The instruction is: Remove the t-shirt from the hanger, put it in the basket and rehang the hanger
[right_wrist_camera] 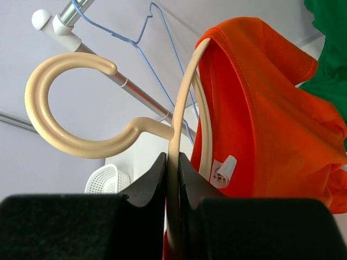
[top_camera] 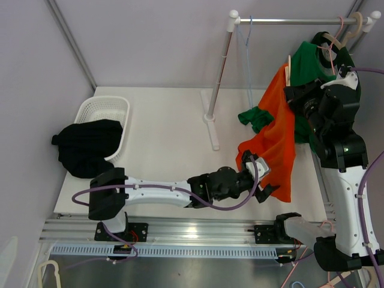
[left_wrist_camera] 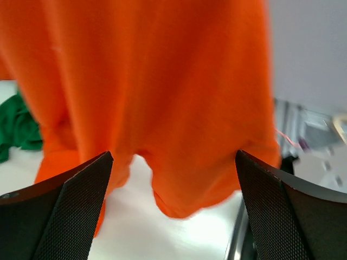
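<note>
An orange t-shirt (top_camera: 277, 135) hangs on a cream plastic hanger (right_wrist_camera: 181, 119), held off the rail at the right. My right gripper (right_wrist_camera: 172, 168) is shut on the hanger's arm just below its hook; in the top view it (top_camera: 300, 99) sits at the shirt's top. The shirt's collar and label show in the right wrist view (right_wrist_camera: 255, 119). My left gripper (top_camera: 264, 171) is open at the shirt's lower hem, its jaws wide apart with the hem (left_wrist_camera: 179, 200) hanging between them, untouched.
A clothes rail (top_camera: 288, 21) on a white stand (top_camera: 213, 117) carries a blue wire hanger (top_camera: 247, 45) and more hangers at its right end. A green garment (top_camera: 312, 63) hangs behind the orange one. A white basket (top_camera: 103, 114) holds a black garment (top_camera: 87, 147).
</note>
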Robot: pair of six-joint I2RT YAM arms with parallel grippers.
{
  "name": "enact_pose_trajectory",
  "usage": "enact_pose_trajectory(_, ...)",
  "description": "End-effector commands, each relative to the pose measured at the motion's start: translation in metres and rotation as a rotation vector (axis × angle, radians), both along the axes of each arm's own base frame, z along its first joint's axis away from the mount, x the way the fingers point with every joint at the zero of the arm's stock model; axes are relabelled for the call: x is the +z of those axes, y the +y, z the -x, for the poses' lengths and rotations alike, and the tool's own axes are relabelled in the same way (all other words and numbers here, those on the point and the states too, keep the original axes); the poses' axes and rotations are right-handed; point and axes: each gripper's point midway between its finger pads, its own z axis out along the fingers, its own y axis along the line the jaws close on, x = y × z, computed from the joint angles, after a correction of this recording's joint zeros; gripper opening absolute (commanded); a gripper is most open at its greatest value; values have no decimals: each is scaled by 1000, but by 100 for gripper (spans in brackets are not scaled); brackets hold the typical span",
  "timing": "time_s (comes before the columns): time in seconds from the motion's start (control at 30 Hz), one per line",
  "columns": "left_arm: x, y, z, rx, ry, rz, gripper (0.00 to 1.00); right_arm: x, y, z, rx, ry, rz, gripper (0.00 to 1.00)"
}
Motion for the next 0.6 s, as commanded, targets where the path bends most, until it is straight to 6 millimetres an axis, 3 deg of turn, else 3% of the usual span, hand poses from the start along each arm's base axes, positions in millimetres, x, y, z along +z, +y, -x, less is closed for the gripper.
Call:
enact_pose_trajectory(0.0, 61, 0, -29, 201, 60, 170, 100, 51, 3, 16, 23, -160, -41, 0)
enact_pose_trajectory(0.23, 83, -1, -15, 194, 4, 217, 96, 46, 0, 12, 8, -152, -28, 0)
enact_pose_trajectory(0.33, 83, -9, -9, 152, 13, 194, 52, 47, -1, 10, 1, -150, -26, 0)
enact_pose_trajectory(0.37, 81, -11, -6, 136, 21, 183, 23, 47, -1, 10, -2, -152, -24, 0)
enact_pose_trajectory(0.4, 86, -14, 0, 96, 25, 183, 10, 48, -1, 10, -1, -153, -25, 0)
enact_pose_trajectory(0.43, 84, -15, 5, 73, 32, 172, 1, 48, -2, 8, -10, -150, -22, 0)
enact_pose_trajectory(0.57, 89, -9, 34, -58, 57, 186, 1, 44, -5, 1, -31, -140, -6, 0)
